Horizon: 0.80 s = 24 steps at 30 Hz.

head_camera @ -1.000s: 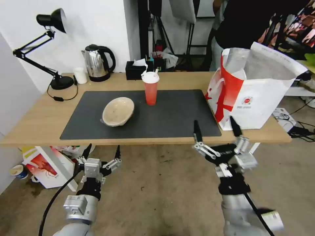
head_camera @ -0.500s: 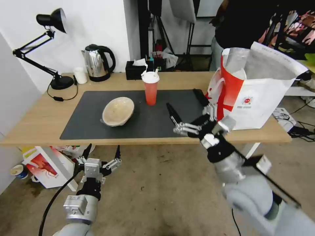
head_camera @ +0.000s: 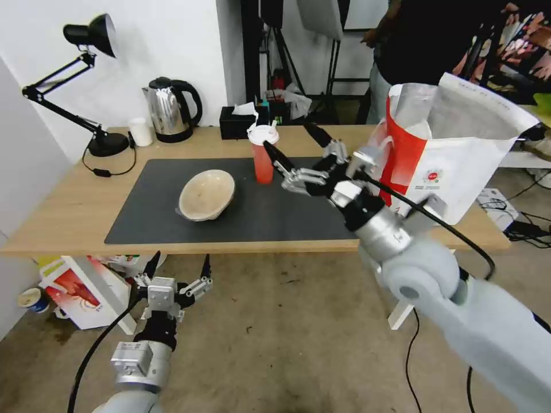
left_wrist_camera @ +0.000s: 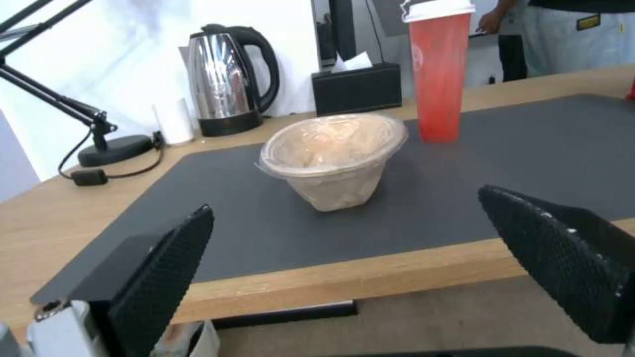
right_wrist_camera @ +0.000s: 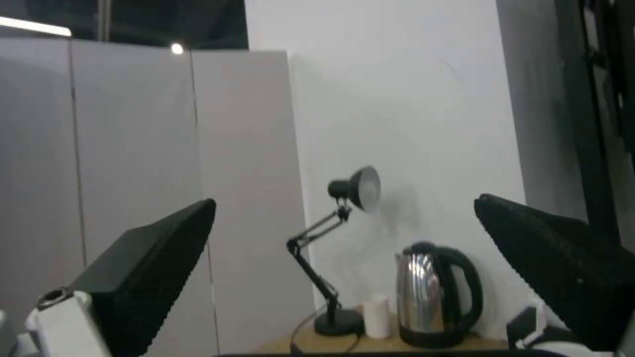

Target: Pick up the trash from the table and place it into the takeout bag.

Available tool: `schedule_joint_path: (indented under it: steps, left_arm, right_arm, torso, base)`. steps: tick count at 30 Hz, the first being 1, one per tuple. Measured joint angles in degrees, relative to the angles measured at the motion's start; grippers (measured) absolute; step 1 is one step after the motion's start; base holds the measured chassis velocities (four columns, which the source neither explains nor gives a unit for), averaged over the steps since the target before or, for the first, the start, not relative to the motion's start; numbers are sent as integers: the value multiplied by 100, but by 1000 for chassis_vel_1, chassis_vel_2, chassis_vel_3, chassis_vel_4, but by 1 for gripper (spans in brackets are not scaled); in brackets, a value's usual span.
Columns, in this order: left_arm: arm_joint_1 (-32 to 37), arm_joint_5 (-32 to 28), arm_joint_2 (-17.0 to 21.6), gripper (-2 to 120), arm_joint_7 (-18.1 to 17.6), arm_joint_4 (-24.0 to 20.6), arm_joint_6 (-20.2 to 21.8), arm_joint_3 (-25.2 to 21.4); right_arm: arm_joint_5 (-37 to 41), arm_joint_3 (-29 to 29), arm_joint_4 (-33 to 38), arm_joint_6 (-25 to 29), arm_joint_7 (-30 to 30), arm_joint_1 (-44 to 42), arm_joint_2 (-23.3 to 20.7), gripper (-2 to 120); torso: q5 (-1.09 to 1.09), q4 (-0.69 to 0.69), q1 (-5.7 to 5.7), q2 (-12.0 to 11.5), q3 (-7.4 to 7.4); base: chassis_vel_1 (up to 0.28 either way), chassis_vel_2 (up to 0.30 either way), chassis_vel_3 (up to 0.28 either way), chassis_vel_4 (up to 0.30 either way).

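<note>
A tall red translucent cup (head_camera: 264, 156) with a white lid stands at the back of the dark grey mat (head_camera: 298, 212) on the table (head_camera: 69, 212). A shallow beige bowl (head_camera: 206, 195) lies left of it. The white and red takeout bag (head_camera: 453, 155) stands open at the table's right end. My right gripper (head_camera: 288, 139) is open above the mat, just right of the cup, one fingertip close to its lid. My left gripper (head_camera: 181, 261) is open in front of the table's front edge. The left wrist view shows the bowl (left_wrist_camera: 334, 158) and cup (left_wrist_camera: 440, 74) beyond its open fingers (left_wrist_camera: 165, 267).
A black desk lamp (head_camera: 86, 86), a steel kettle (head_camera: 169, 112), a small white cup (head_camera: 140, 132) and a black tissue box (head_camera: 238, 123) line the table's back edge. A red-and-white printed box (head_camera: 80, 289) sits on the floor at left. A person stands behind the bag.
My right arm rose from in front of the table's front edge and swung up and left over the mat, ending beside the red cup. The left arm has not moved.
</note>
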Motion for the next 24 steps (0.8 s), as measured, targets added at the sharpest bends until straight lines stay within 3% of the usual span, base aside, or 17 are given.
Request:
schedule_joint_path:
  steps: [6,15,24]
  left_arm:
    - [0,0,0,100,0,0,0,0]
    - [0,0,0,100,0,0,0,0]
    - [0,0,0,100,0,0,0,0]
  right_arm:
    - [148,-522,-430,-350,228,673,42,100]
    - [90,-875,-667,-1161,741,1193,60,100]
    - [44,-1001,-777,-1534,972,1390,141,100]
  torso:
    - [0,0,0,0,0]
    - [1,0,0,1,0]
    - [0,0,0,2,-1]
  base:
    - [0,0,0,0]
    - [0,0,0,0]
    - [0,0,0,0]
